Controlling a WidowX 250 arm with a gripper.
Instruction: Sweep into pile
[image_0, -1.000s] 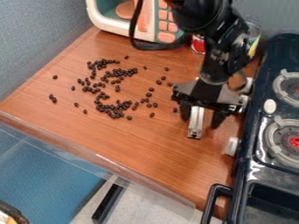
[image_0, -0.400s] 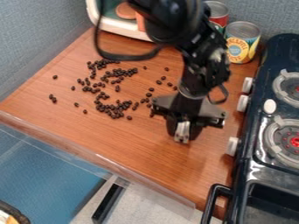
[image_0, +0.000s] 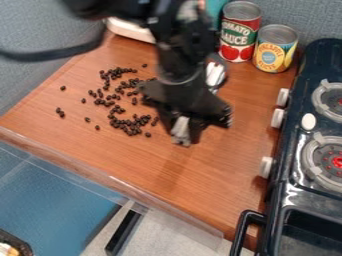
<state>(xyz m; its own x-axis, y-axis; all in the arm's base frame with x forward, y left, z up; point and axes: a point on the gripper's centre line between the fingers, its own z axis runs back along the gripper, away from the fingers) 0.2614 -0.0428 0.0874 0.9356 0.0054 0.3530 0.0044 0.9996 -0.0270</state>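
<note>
Beans (image_0: 133, 131), small, dark and many, strewn over the left part of the worktop (image_0: 200, 185), bunched loosely at the middle, not yet in 1 pile, with strays (image_0: 63, 88) well apart on the left. Just right of the near end of the scatter: jaws closed about a silvery tool (image_0: 180, 131), pinching it at the sides, below the black arm (image_0: 180, 60). Cannot tell whether touching the worktop or just above. For a good sweep, set the tip down outside the rightmost beans, low enough to catch each one without scraping hard. Then push left in short, slow strokes, broad face toward the scatter. Best to work inward from all sides, fetching the left strays last with a stroke back toward the middle. Go too fast and risk rolling beans outward; ride too high and risk skipping over them. Likely early in the job, judging by so wide a spread. As for direction: no front or back to the scatter as a whole, only a ragged curve, long axis running from the far left down toward the near right, slantwise in the camera view. Too small to tell which way single beans point. Tool nearly upright in the view, lower end toward the near edge.
</note>
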